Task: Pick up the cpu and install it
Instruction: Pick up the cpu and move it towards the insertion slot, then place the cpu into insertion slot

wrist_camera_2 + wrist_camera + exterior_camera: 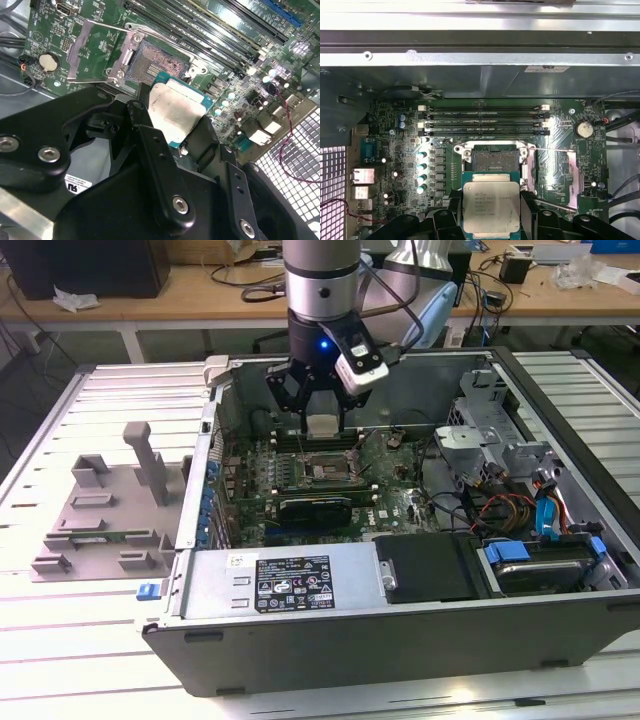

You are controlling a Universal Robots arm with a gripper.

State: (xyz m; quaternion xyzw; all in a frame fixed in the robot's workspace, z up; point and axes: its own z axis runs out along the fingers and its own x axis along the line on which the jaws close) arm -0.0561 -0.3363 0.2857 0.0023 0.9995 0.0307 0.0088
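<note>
The counter [60, 660] carries an open computer case [400, 640] lying on its side, with a grey fixture [110, 510] just beside it on the exterior view's left. The motherboard [392, 505] lies flat on the floor of the case. The arm reaches down into the case from above, and its gripper [320, 412] hangs over the board.

The socket [496, 161] sits near the middle of the board, next to the memory slots [485, 120]. Its load plate [555, 172] is swung open to one side and its contact field is exposed and empty.

The fingers [529, 210] pinch the cpu [491, 207] by two opposite edges, with the pale metal lid facing up. The cpu is held clear of the board, near the socket and not seated in it. Whether it stands squarely over the opening cannot be told from these views.

Probable faults from this state:

- Bent contacts. Cause: the cpu meets the socket offset, rotated or tilted, so that an edge or corner lands on the contact field.
- Slip in the grasp. Cause: the hold is on thin edges only, so any contact with the socket frame may shift the chip.
- Collision. Cause: the fingers reach beyond the chip's edges and may strike the frame or the open load plate.
- Wrong orientation. Cause: the chip's keyed corner does not match the socket's, and this match cannot be confirmed here.
</note>
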